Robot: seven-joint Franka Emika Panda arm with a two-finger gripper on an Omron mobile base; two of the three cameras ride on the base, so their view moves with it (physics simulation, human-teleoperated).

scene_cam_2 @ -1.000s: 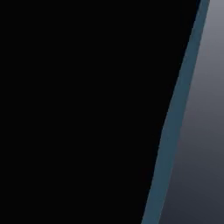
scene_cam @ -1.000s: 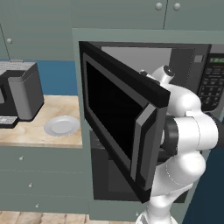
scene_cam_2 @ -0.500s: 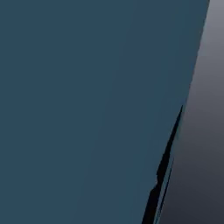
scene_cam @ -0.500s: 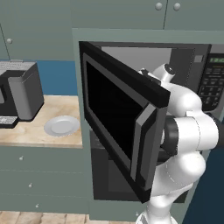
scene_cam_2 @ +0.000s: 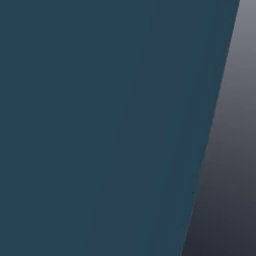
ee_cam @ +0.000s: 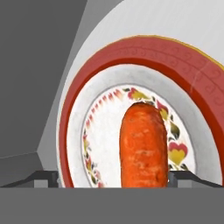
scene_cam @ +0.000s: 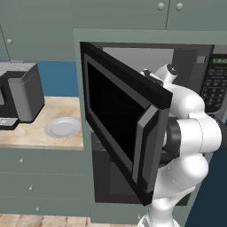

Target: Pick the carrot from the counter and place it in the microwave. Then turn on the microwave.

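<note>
While the arm reached deep into the microwave (scene_cam: 195,66), past its door (scene_cam: 122,119) that stood swung wide open, the hand view looked down on the carrot (ee_cam: 143,146). The carrot lay on a red-rimmed plate (ee_cam: 76,113) inside the microwave, its long axis running toward the plate's centre. The gripper (ee_cam: 113,178) stood spread wide, one fingertip on each side of the carrot and neither visibly pressing it, so I judged that the carrot was let go and rested on the plate by its own weight. This placement fitted the task: the plate keeps the carrot from rolling. Left of the microwave, on the counter (scene_cam: 26,135), sat a grey plate (scene_cam: 62,127), with nothing on it.
</note>
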